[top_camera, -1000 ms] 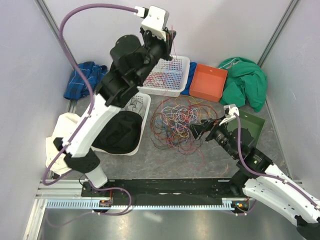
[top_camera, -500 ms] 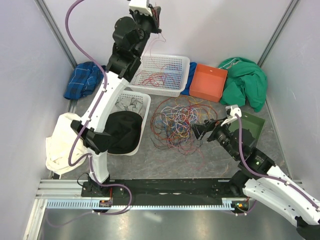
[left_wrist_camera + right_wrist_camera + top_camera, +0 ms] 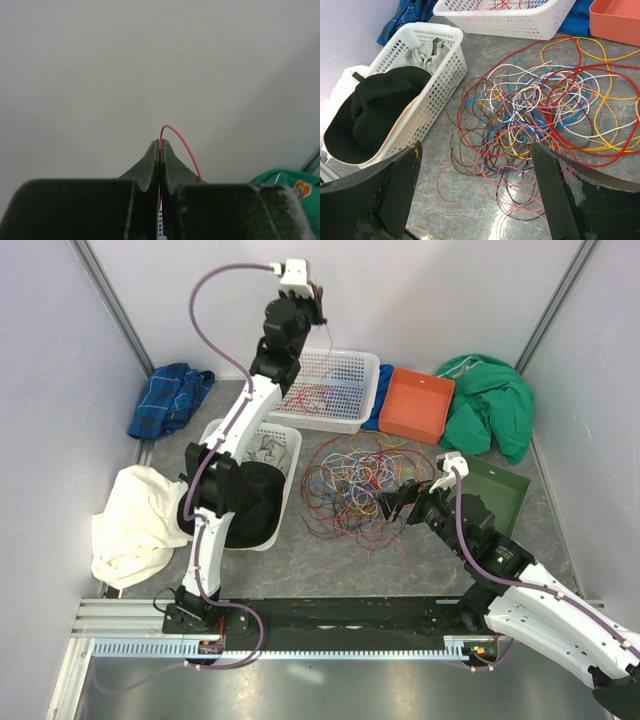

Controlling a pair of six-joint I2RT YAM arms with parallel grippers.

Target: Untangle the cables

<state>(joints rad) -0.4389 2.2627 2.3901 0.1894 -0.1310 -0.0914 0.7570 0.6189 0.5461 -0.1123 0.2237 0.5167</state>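
Tabletop (image 3: 330,560) holds cables (image 3: 360,480) beside a white basket (image 3: 437,95); right jaws gape, left jaws pinch 1 pink strand (image 3: 168,126).

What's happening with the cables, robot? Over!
Left gripper shut on one red cable, held high. Right gripper open, raised by the tangle. Hat basket close beside it.

Red, yellow, white, blue, pink, brown cables (image 3: 365,480); white baskets (image 3: 340,423); orange tray (image 3: 415,405); green cloth (image 3: 490,400); blue plaid cloth (image 3: 170,398); black hat (image 3: 250,508).

White/blk arms (image 3: 240,420) w/ purple hoses (image 3: 240,267), blk fingers (image 3: 580,200)
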